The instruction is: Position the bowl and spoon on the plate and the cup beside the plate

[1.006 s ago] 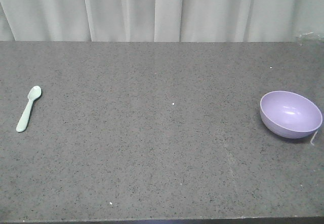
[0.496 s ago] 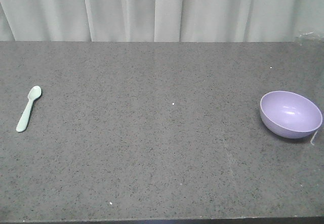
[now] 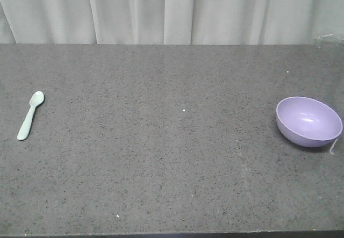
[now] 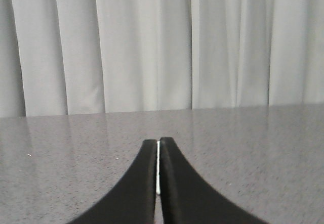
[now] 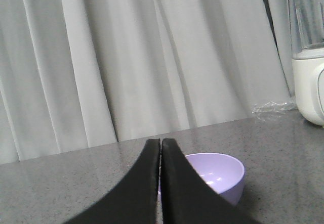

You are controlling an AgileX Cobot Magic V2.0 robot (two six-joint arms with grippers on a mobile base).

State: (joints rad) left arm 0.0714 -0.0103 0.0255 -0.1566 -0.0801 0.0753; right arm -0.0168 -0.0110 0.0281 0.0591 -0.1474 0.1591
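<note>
In the right wrist view the right claw (image 5: 160, 144) hides the left side of the bowl (image 5: 224, 171); a white appliance (image 5: 310, 82) is cut off at the upper right edge.

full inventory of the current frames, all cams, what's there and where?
spoon: 1, pale mint green, flat on the table's left side
bowl: 1, lavender, upright and empty, table's right side
plate, cup: none in view
table: 1, dark grey speckled
curtain: white, behind the table
appliance: 1, white base with clear top, far right of the right wrist view
plastic wrap: 1, clear, crinkled, beside the appliance
left gripper: black, shut, holding nothing
right gripper: black, shut, holding nothing, bowl ahead of it
</note>
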